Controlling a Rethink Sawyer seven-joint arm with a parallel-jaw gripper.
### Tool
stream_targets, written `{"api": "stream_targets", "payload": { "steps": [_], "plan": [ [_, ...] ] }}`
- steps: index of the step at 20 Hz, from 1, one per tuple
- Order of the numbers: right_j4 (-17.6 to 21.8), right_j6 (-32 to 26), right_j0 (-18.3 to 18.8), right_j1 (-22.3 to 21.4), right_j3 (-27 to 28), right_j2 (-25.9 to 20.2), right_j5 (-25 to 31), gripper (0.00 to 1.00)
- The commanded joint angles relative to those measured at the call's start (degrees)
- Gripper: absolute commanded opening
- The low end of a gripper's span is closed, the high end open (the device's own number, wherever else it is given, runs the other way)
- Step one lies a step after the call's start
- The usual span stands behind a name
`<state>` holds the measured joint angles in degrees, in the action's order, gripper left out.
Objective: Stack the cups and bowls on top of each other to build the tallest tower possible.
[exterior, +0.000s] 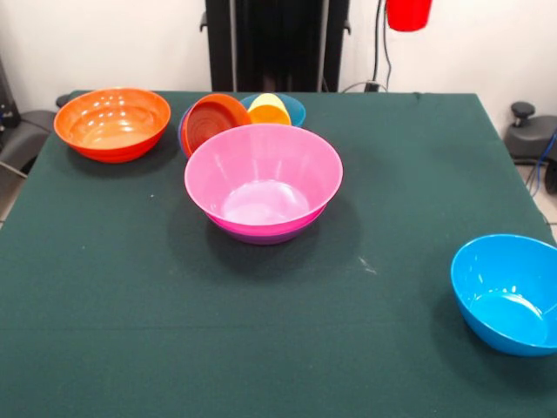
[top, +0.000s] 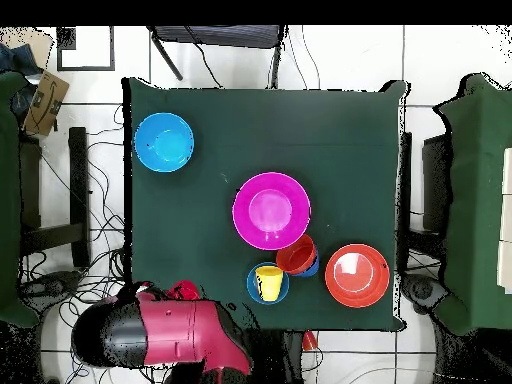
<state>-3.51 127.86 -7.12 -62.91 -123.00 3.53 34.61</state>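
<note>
The red cup hangs in the air at the top edge of the front view, over the table's far side. It is off the table, so my gripper holds it; the fingers are hidden. The large pink bowl sits nested in the purple bowl mid-table. Behind it, a small orange bowl leans tilted, beside a small blue bowl that holds the yellow cup. The large orange bowl stands at the far left. The bright blue bowl stands near right.
The green cloth table ends near the bright blue bowl's right side. My arm's red body lies off the table's edge in the overhead view. Other tables flank it.
</note>
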Motion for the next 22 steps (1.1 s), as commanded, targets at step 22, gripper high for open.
{"api": "stream_targets", "payload": {
  "steps": [22],
  "plan": [
    [5.45, 7.69, -6.16, 4.05, 6.11, 6.72, -8.54, 0.0]
  ]
}}
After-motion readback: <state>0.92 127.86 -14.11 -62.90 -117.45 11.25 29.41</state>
